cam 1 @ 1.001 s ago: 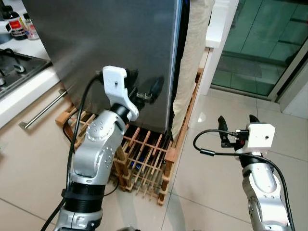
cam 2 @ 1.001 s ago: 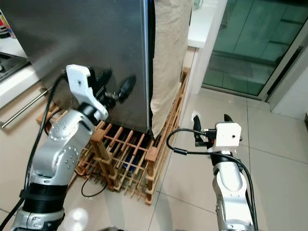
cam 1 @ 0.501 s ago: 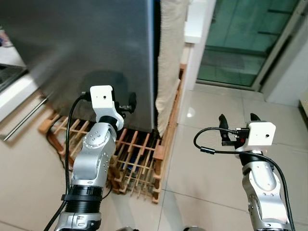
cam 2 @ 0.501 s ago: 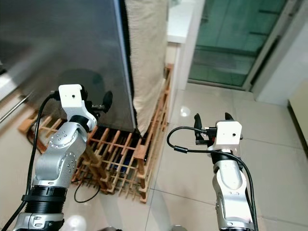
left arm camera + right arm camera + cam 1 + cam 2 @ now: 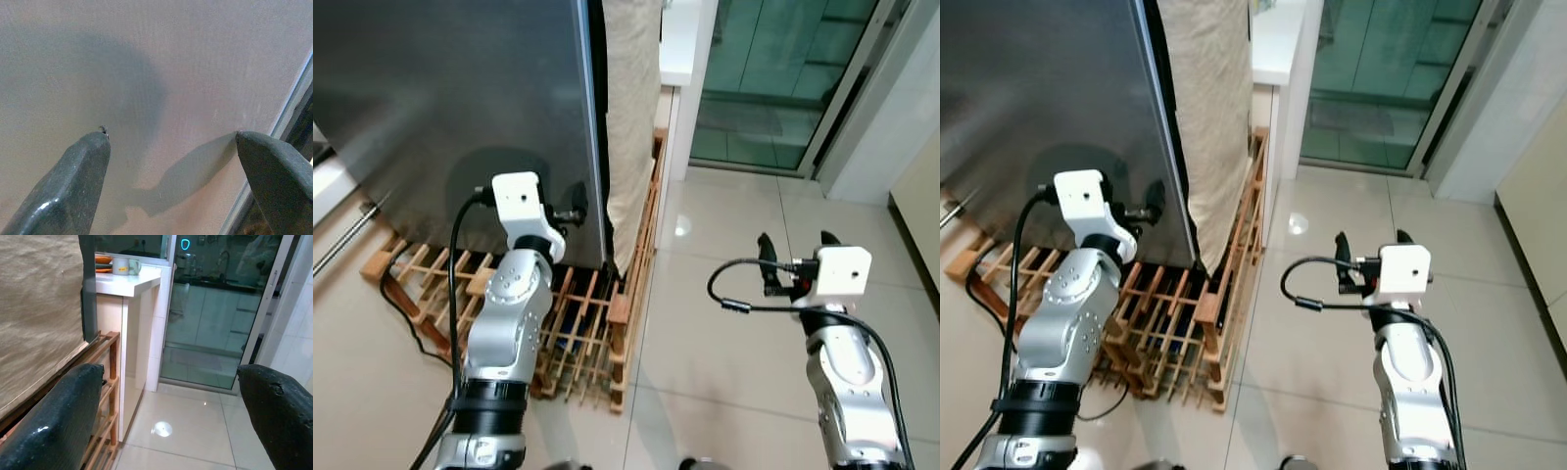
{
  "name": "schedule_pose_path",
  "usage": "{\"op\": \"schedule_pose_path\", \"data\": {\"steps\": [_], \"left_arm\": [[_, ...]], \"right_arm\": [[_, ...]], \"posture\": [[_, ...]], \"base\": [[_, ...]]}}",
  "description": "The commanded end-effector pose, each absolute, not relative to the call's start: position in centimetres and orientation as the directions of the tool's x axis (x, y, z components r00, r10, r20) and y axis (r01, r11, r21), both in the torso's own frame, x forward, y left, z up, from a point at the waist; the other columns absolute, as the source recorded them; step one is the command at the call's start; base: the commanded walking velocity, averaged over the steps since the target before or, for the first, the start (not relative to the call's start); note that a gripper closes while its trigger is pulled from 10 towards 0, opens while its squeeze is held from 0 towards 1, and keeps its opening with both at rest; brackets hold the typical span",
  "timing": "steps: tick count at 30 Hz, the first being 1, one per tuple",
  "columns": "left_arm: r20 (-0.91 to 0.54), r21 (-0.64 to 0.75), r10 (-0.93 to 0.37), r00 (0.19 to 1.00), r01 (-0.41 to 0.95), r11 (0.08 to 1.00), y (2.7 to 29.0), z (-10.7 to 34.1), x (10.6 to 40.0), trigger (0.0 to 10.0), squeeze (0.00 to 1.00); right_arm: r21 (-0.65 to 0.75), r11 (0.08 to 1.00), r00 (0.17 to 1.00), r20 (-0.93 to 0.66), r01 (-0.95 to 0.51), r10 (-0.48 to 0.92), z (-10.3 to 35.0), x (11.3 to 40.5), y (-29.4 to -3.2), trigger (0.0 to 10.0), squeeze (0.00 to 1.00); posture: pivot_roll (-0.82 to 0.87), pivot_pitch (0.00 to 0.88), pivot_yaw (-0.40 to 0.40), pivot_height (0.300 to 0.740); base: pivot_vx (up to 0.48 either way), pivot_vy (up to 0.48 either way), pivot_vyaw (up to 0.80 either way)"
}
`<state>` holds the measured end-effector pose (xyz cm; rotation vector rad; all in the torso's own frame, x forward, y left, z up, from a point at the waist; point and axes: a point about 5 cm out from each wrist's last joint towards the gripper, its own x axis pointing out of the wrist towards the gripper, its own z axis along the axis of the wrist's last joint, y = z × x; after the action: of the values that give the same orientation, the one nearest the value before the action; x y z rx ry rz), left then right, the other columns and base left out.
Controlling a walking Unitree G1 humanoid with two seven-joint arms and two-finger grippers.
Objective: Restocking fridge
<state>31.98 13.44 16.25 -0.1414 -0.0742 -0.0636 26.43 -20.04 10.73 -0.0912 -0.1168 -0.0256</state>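
Against the grey steel fridge door (image 5: 460, 88) the left gripper (image 5: 171, 147) is held with its jaws spread wide, both black fingertips (image 5: 85, 161) touching or all but touching the metal near the door's right edge; nothing is held between them. A round shadow of the wrist is cast on the door around the gripper. In the head views the left gripper (image 5: 576, 201) is seen low on the door, close to the edge where the dark door gap begins.

Well apart from the fridge, the right gripper (image 5: 793, 257) is held over the pale tiled floor (image 5: 734, 323) with its jaws likewise wide and empty, pointed toward a glass sliding door, left of which is a white counter (image 5: 129, 284) on which a cup (image 5: 122, 266) is seen.

Just beside the door's edge a beige cloth (image 5: 631, 117) is hung, reaching down to a wooden rack (image 5: 592, 323) on which the fridge is stood. Behind the cloth the white counter is met by a glass sliding door (image 5: 773, 78). At the far left of the head views a metal bar handle (image 5: 342, 240) is visible on a cabinet front.
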Motion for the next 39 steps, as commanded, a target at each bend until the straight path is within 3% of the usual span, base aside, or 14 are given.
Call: {"op": "schedule_pose_path", "data": {"steps": [1,10,16,28,39], "left_arm": [[0.156,-0.1,-0.079,0.985,0.095,0.99,13.5,17.9,31.4,10.0,0.0],[0.251,-0.038,-0.181,0.951,0.197,0.98,14.0,18.8,27.6,10.0,0.0],[0.25,-0.036,-0.213,0.945,0.229,0.973,13.4,18.5,27.0,10.0,0.0],[0.243,-0.045,-0.167,0.956,0.183,0.982,13.0,18.9,28.2,10.0,0.0],[0.177,-0.012,-0.19,0.966,0.195,0.981,11.5,18.8,30.8,10.0,0.0]], "right_arm": [[-0.087,0.995,0.986,0.163,0.051,-0.037,11.7,26.2,-20.4,10.0,0.0],[-0.084,0.995,0.977,0.212,0.055,-0.036,12.7,23.1,-19.5,10.0,0.0],[-0.086,0.994,0.98,0.193,0.067,-0.049,12.6,23.2,-20.0,10.0,0.0],[-0.074,0.995,0.98,0.193,0.072,-0.057,13.0,24.5,-19.9,10.0,0.0],[-0.074,0.996,0.982,0.186,0.05,-0.036,12.9,25.5,-19.6,10.0,0.0]], "posture": [[-0.07,0.0,0.046,0.727],[-0.05,0.0,0.034,0.727],[-0.06,0.0,0.031,0.727],[-0.06,0.0,0.042,0.727],[-0.06,0.0,0.041,0.727]], "base": [[0.0,0.0,0.0],[0.0,0.0,0.0],[0.0,-0.072,0.0],[0.047,-0.428,0.0],[0.0,0.0,0.0]]}}
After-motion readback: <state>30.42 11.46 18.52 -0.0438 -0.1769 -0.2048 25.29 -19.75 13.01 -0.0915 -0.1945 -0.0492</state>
